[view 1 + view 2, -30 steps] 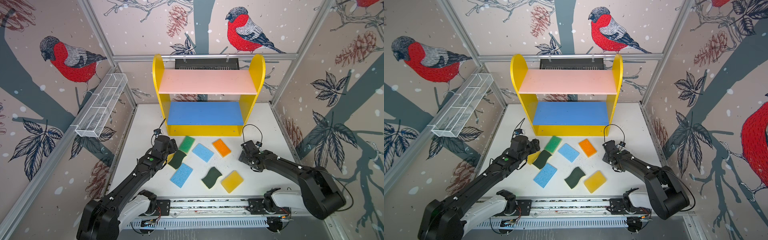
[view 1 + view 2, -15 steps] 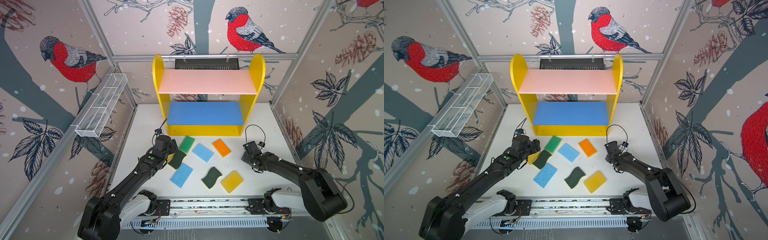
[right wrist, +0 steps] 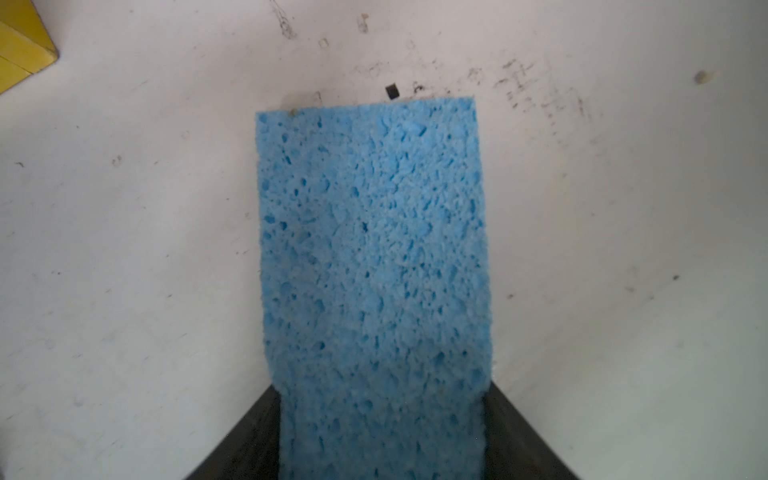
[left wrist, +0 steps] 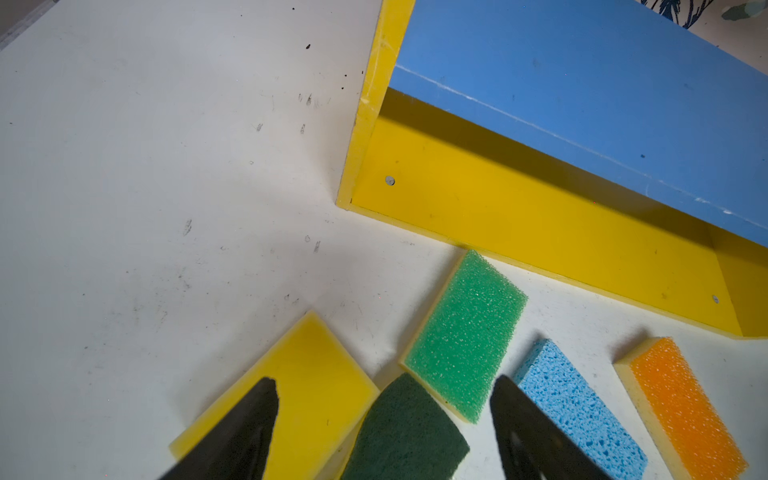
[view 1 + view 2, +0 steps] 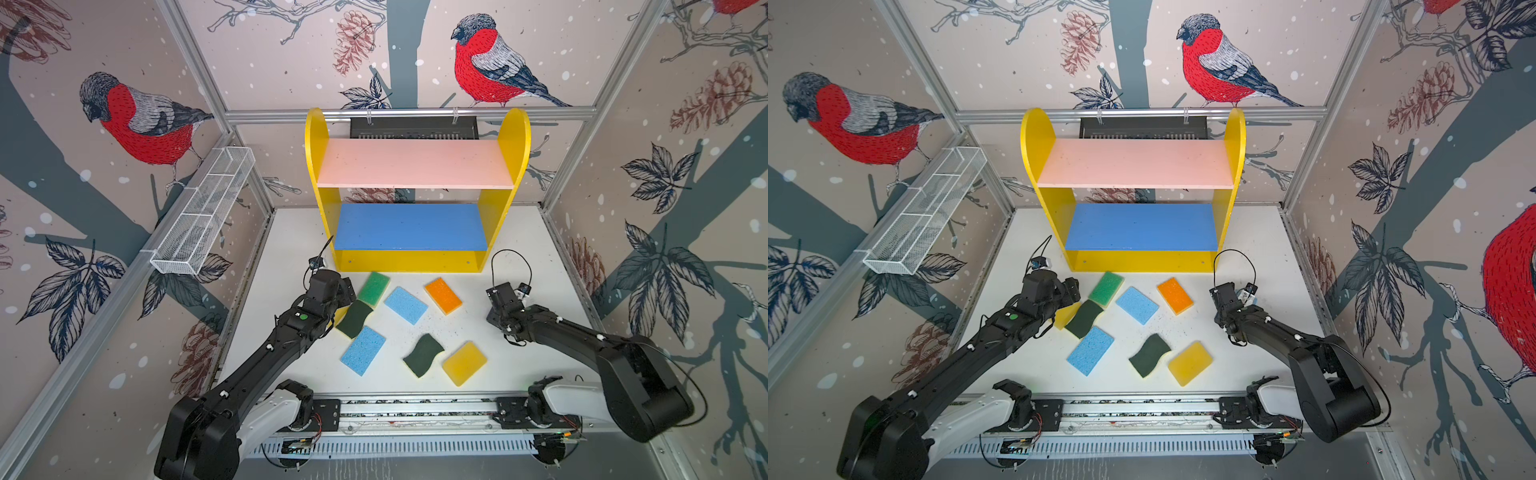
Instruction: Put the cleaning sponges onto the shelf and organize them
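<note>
Blue sponges (image 5: 406,304) (image 5: 363,350) (image 3: 370,249): three
Yellow sponges (image 5: 464,363) (image 4: 316,365): two
Scourers (image 5: 354,318) (image 5: 423,354): two
Green sponge (image 5: 374,289): one
Orange sponge (image 5: 443,296): one
Left gripper (image 4: 384,380): spread
Right gripper (image 3: 382,386): pinching blue sponge (image 3: 370,249)

The right tool (image 3: 382,388) has drawn its jaws in, and they now press both long sides of the blue sponge (image 3: 370,232) on the desk (image 3: 124,249). In both top views it has edged slightly toward 3 o'clock.
</note>
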